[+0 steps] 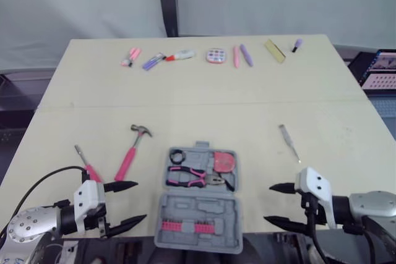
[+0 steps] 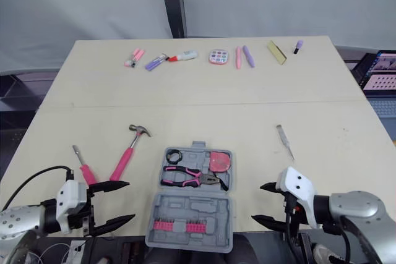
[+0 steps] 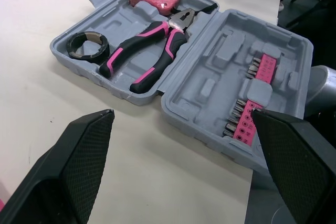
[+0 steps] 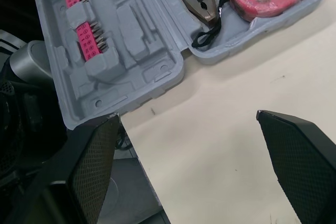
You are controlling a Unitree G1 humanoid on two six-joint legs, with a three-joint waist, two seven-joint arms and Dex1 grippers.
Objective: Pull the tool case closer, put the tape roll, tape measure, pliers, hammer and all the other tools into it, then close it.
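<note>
1. Currently, the left gripper (image 1: 140, 201) is held with its fingers spread wide and nothing between them, low over the near edge of the table (image 1: 247, 103). The right gripper (image 1: 268, 203) is likewise spread and empty.
2. Between them the tool case (image 1: 185, 207) is seen lying open at the near edge, with the tape roll (image 1: 177, 156), pliers (image 1: 192, 177) and tape measure (image 1: 223, 162) seated in its far half.
3. Just beyond the left gripper, the hammer (image 1: 131, 156) and a pink-handled screwdriver (image 1: 87, 166) are found on the table. A slim metal tool (image 1: 289, 142) lies beyond the right gripper.
4. The hammer is probably best taken next. Its handle should be pinched across its width near the middle, so that the heavy head is not allowed to swing.
</note>
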